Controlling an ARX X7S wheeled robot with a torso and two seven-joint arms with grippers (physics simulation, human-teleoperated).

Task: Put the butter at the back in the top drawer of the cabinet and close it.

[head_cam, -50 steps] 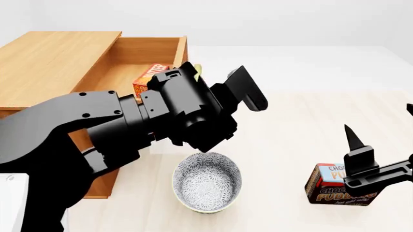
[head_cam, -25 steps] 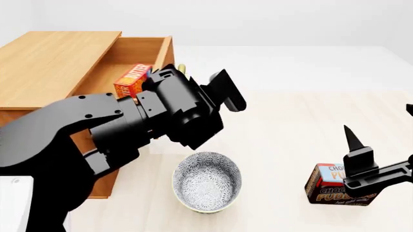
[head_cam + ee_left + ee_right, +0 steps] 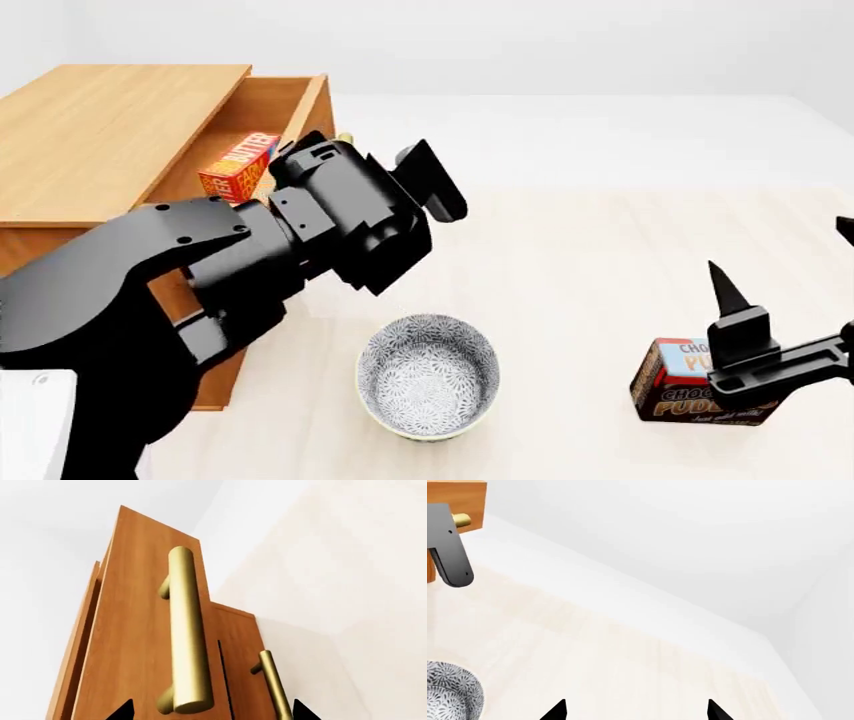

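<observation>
Head view, left to right: the cabinet has its top drawer partly pulled out, the butter lying inside; the left gripper, jaws spread wide and empty, sits against the drawer front by the brass handle; a patterned bowl; the pudding box under the wide-open right gripper

Bare simulated room: pale floor, blank white walls, wooden cabinet.
</observation>
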